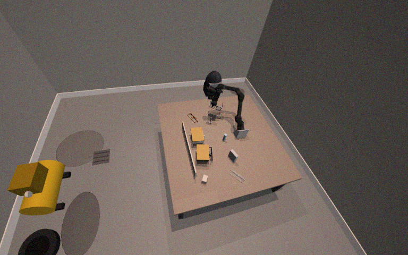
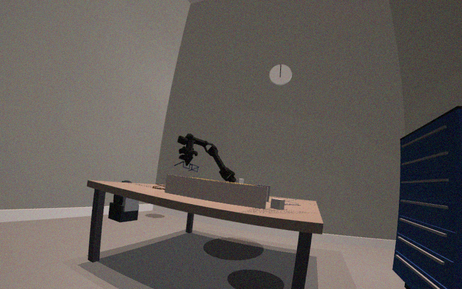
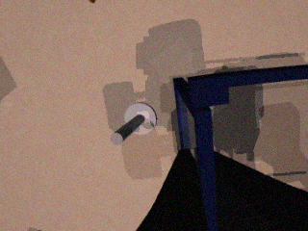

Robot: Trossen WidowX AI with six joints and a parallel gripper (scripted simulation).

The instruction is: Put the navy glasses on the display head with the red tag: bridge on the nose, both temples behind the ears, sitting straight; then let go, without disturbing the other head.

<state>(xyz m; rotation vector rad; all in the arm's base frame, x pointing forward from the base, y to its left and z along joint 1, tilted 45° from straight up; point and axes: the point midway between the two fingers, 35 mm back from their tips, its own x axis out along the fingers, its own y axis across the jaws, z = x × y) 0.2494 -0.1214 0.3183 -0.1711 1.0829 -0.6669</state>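
Observation:
My gripper [image 1: 212,104] [image 2: 186,164] [image 3: 192,158] is shut on the navy glasses [image 3: 250,75] and holds them above the far part of the table. They hang in the air, frame and temples spread. Two display heads stand side by side, seen from above as orange-topped blocks: the farther head [image 1: 197,134] looks bare, with a small pale nose; the nearer head [image 1: 202,152] has dark glasses at its front. Both heads are well away from my gripper. I cannot make out a red tag on either, and the board hides them in the exterior view.
A long upright board [image 1: 188,149] [image 2: 216,192] stands behind the heads. A short post on a round base [image 3: 130,127] stands below the gripper. Orange-brown glasses [image 1: 190,116] lie beyond the board. A small cylinder [image 1: 224,137], a pale grey box [image 1: 232,155] and a white block [image 1: 204,178] stand on the table.

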